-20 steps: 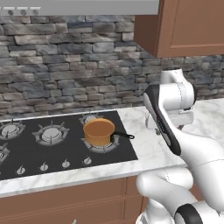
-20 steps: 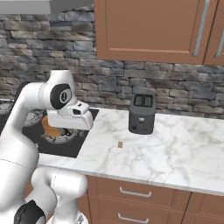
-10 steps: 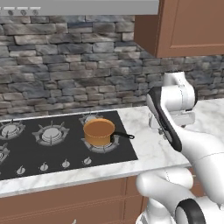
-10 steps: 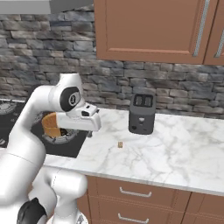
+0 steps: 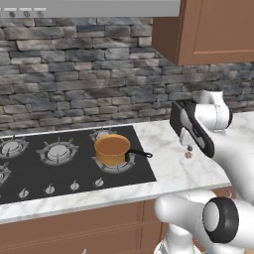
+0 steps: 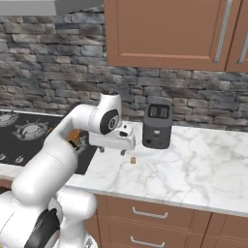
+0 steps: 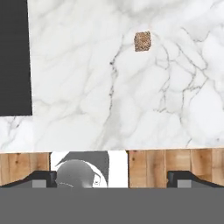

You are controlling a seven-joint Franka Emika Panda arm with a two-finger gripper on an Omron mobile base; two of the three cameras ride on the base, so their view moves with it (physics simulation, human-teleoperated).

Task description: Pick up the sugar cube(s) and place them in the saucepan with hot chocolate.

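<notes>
The sugar cube [image 7: 142, 41] lies alone on the white marble counter [image 7: 87, 87], in the upper middle of the hand view, a little right of centre; it is a small tan-brown block sitting almost square to the frame, with no long axis to speak of. In the left base view the sugar cube [image 5: 188, 155] sits at centre right, just below the hand, well apart from the black cooktop's [image 5: 30, 173] right edge. In the right base view the sugar cube [image 6: 132, 160] rests near the middle of the frame, just below and right of the gripper [image 6: 112, 150], between the cooktop and the black toaster [image 6: 157, 126] that stands upright toward the stone backsplash. The gripper [image 7: 112, 178] hangs above the marble with its two dark fingertips [image 7: 43, 179] spread wide apart at the bottom corners of the hand view, holding nothing, the cube well above them in the frame. The saucepan [image 5: 112, 149] stands upright on a burner at the centre of the left base view, copper-orange with straight sides; its thin black handle [image 5: 140, 155] points toward the right of the frame and slightly down, toward the cube's side of the counter. What the pan holds cannot be made out from this angle. In the right base view a bit of the saucepan [image 6: 73, 137] peeks out behind the arm.
</notes>
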